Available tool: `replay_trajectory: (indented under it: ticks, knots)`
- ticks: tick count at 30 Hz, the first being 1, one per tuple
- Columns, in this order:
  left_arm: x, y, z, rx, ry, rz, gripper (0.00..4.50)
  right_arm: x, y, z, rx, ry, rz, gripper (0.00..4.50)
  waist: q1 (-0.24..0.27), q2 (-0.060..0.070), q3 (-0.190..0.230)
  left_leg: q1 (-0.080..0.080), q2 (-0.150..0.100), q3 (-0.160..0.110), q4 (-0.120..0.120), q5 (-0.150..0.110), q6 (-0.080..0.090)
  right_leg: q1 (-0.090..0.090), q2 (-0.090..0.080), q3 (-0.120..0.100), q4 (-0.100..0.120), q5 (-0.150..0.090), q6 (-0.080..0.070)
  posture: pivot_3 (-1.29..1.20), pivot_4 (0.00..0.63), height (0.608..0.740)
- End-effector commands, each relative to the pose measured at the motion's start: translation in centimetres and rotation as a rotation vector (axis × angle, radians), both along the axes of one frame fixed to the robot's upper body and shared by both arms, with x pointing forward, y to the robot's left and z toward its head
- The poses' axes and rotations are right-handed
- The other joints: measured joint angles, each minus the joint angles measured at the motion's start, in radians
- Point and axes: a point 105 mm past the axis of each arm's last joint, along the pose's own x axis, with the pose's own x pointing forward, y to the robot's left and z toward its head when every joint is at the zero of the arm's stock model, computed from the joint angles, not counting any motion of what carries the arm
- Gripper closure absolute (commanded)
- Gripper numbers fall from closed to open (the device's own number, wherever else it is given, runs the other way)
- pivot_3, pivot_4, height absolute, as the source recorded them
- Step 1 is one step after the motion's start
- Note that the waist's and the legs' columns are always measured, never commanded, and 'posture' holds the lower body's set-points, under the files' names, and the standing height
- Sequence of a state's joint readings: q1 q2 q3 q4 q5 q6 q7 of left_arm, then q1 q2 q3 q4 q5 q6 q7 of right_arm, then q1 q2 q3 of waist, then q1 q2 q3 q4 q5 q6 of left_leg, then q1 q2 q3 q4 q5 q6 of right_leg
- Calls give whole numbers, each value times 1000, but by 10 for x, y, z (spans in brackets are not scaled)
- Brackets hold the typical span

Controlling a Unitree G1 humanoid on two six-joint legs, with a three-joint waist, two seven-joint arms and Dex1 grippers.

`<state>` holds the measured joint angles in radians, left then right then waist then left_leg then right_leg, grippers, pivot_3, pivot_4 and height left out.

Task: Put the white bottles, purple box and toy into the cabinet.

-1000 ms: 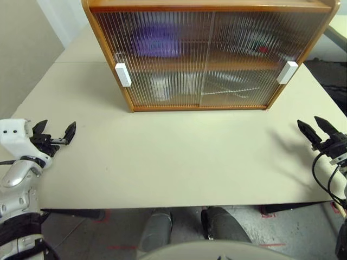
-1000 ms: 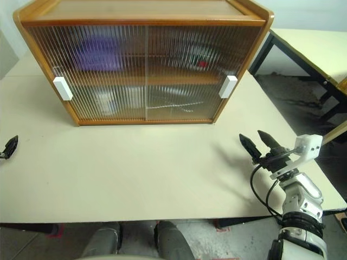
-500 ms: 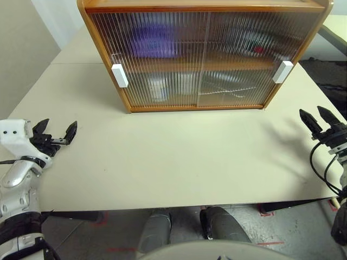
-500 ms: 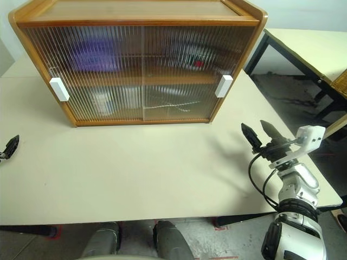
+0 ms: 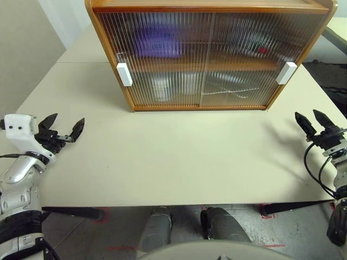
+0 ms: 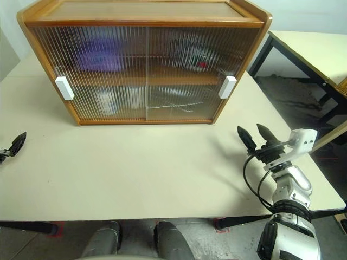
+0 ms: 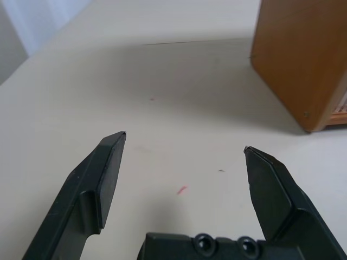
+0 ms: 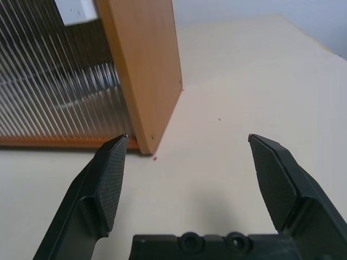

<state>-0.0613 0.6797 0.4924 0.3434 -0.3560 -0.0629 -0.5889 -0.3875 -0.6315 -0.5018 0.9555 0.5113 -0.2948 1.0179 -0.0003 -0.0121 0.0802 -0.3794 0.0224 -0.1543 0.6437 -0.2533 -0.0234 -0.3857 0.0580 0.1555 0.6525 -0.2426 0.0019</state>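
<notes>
On the beige surface [image 5: 162, 157] stands the cabinet [image 5: 209, 54] with both ribbed sliding doors drawn shut, a white handle at the left edge [image 5: 124, 74] and another at the right edge [image 5: 286, 72]. Behind the translucent panels, a lilac blur on the upper shelf to the left reads as the purple box [image 5: 157, 42]; a red-and-green smudge on the upper shelf to the right is likely the toy [image 5: 259, 50]; a pale shape on the lower shelf to the left may be one of the white bottles [image 5: 159, 86], though the ribbing hides the detail and a second bottle cannot be made out.

Left claw [image 5: 64, 130] and right claw [image 5: 314, 121] both stand wide open and empty, low over the surface, well apart from the cabinet on either side.

Judging by this, the items seem already stowed and the doors closed, so what remains is to bring the arms clear. Doing that well means keeping both claws away from the handles and the cabinet's wooden sides so that neither door is nudged.

Compared with a second ago, the left claw sits slightly further inward toward the middle of the surface; the right claw is in nearly the same place, and the cabinet and its contents look unchanged.
</notes>
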Motion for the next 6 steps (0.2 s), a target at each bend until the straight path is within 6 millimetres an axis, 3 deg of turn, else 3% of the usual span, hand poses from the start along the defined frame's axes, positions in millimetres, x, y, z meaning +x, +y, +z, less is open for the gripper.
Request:
replay_trajectory:
  ticks: [1,6]
  knots:
    - [5,-5,3,8,0,-23,0,-2,0,0,-2,0,0,31,0,0,0,0,0,0,0,0,0,0,0,0,0,0,0,32,92,740]
    - [8,-4,7,16,-2,-33,0,0,7,-4,-3,6,17,31,-1,0,0,0,0,1,0,0,0,0,0,0,0,1,0,29,72,740]
